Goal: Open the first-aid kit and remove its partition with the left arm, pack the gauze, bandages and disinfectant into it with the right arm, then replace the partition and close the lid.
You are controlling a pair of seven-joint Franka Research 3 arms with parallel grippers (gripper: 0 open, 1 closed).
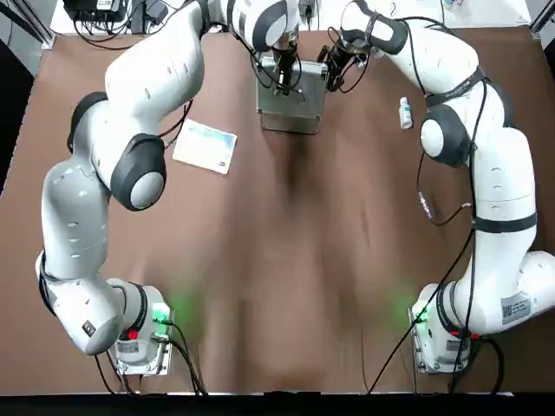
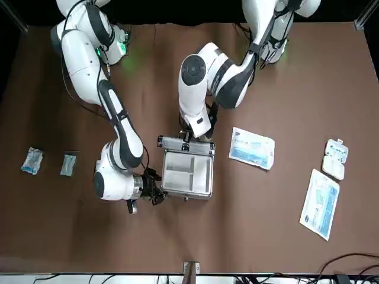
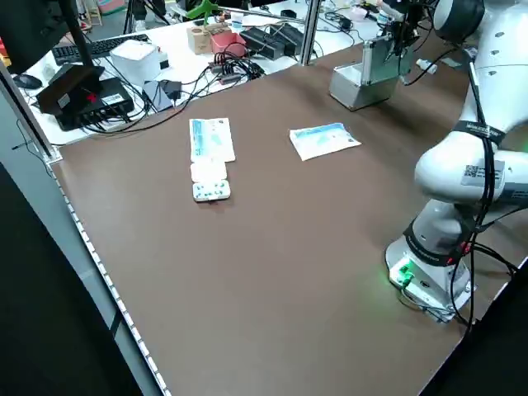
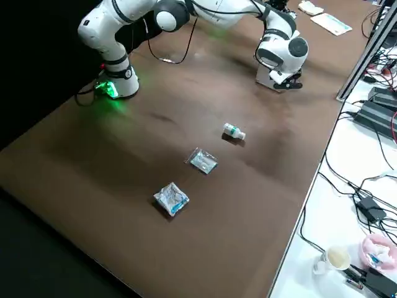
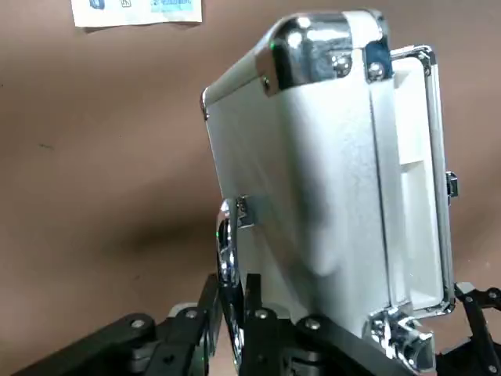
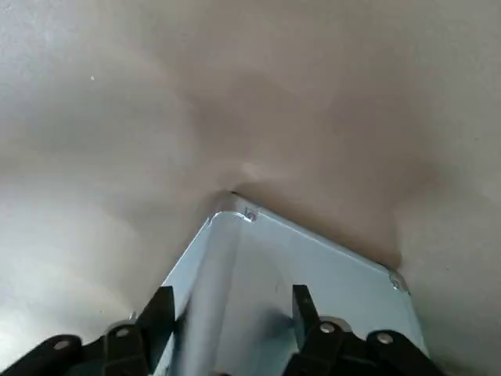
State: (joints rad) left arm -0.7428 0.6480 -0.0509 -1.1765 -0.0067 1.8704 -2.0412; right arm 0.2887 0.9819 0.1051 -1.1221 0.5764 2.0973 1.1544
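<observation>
The silver first-aid kit [image 2: 187,188] stands open at the table's far middle, its lid [image 5: 313,157] raised nearly upright. My left gripper [image 2: 190,137] has the kit's carrying handle between its fingers. The pale partition [image 2: 182,171] lies inside the case. My right gripper [image 2: 155,190] is at the case's side, and its open fingers [image 6: 160,313] straddle a metal corner rim. The disinfectant [image 1: 404,113], a small white bottle, lies on the table beside the right arm. Beyond it lie two small packets [image 4: 203,161] of gauze or bandages [image 4: 171,198]; I cannot tell which is which.
A blue-and-white flat pack [image 1: 205,146] lies beside the left arm. Farther out on that side are a long flat pack [image 2: 320,204] and a small white blister pack [image 2: 336,158]. Cables and boxes [image 3: 136,58] crowd the white bench beyond the brown table.
</observation>
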